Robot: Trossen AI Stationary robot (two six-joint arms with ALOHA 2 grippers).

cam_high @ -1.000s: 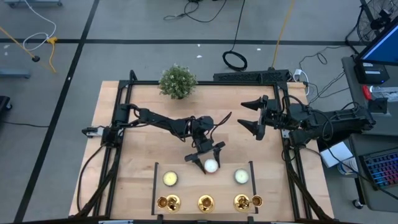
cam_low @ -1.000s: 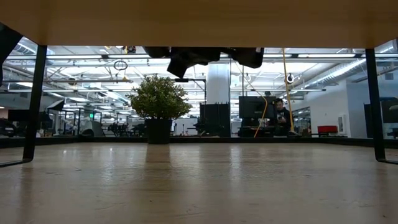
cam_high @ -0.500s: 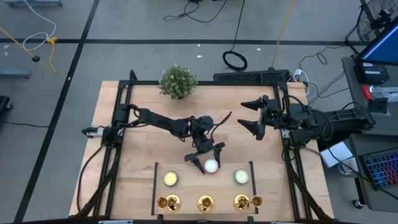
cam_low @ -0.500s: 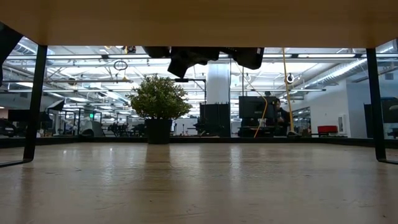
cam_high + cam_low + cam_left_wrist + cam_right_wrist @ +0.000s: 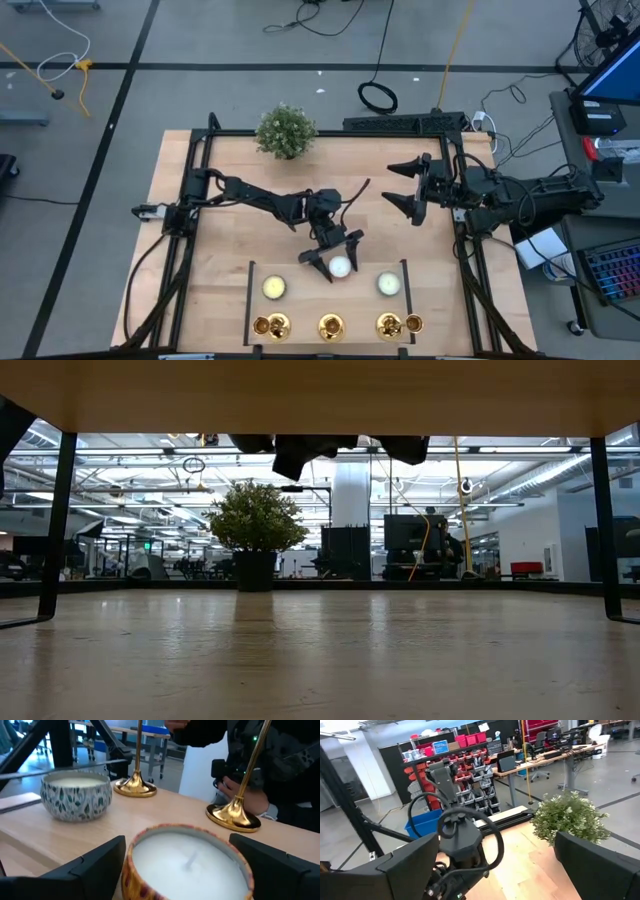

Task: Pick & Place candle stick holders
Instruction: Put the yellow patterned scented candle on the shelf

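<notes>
High view shows the left pincer (image 5: 331, 262) spread wide around a white candle (image 5: 339, 266), gripping nothing, while the candle stick holders (image 5: 331, 325) line the worktop's near edge. The right pincer (image 5: 408, 187), open and empty, waits near the right edge. Closing now would likely grab the candle instead; how many holders crowd the right end is hard to tell.

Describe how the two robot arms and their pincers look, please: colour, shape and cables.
Both arms are black, built of slim jointed segments. The left pincer and right pincer each end in two flat, pointed, wedge-shaped fingers. Thin black cables loop beside the left arm's wrist.
</notes>
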